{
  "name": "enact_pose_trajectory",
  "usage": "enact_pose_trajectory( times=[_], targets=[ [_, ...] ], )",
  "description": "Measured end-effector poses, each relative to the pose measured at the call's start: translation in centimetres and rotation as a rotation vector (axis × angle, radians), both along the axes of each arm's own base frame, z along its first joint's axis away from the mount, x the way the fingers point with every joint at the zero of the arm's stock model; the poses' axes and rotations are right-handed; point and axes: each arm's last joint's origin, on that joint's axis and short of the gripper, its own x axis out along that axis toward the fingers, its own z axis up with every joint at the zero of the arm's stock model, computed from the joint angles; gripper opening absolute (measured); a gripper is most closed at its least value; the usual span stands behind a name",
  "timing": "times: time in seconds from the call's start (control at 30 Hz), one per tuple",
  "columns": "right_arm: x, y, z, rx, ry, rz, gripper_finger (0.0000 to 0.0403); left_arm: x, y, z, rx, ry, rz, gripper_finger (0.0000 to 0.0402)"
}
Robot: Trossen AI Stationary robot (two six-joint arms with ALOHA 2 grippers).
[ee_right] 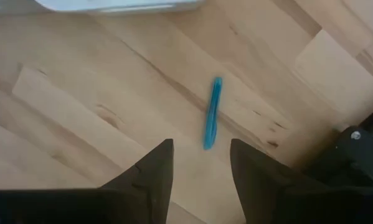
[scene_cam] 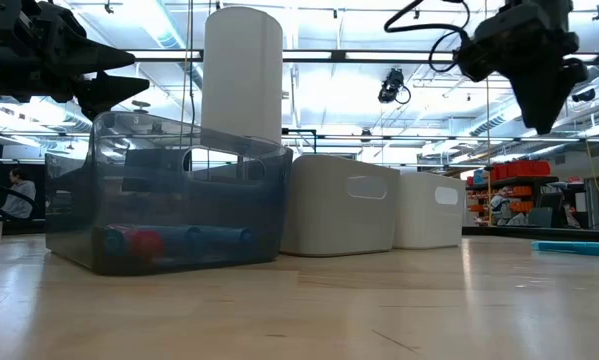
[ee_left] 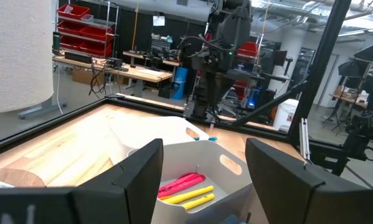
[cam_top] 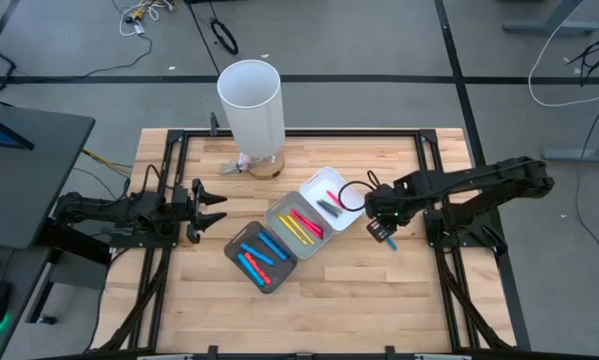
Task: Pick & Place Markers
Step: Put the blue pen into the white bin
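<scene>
A loose blue marker (ee_right: 211, 115) lies flat on the wood (cam_top: 391, 243) right of the trays, also visible in the low view (scene_cam: 576, 247). My right gripper (ee_right: 202, 165) hovers above it, open and pointing down, raised clear of the table (scene_cam: 544, 100). Other markers lie sorted in three trays: blue and red ones in the dark tray (cam_top: 262, 255), yellow and pink ones in the grey tray (cam_top: 297, 225) (ee_left: 186, 190), dark ones and a red one in the white tray (cam_top: 329, 197). My left gripper (cam_top: 214, 203) waits open, left of the trays.
A tall white cylinder (cam_top: 250, 105) stands at the table's far side, behind the trays. A black frame (cam_top: 419, 135) runs around the tabletop. Bare wood lies near the front edge and to the right of the trays.
</scene>
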Motion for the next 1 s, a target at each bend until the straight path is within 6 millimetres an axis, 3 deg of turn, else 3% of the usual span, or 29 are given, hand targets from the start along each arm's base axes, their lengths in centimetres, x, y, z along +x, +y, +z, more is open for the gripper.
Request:
enact_pose_trajectory(
  times=[0.4, 1.0],
  targets=[
    [-0.3, 0.4, -0.3, -0.014, 0.015, 0.016, 0.0157, 0.0, 0.0, 0.0, 0.0, 0.0, 0.0, 0.0234],
    [-0.4, 0.4, -6.6, -0.005, 0.004, -0.047, 0.0157, 0.0, 0.0, 0.0, 0.0, 0.0, 0.0, 0.0234]
  ],
)
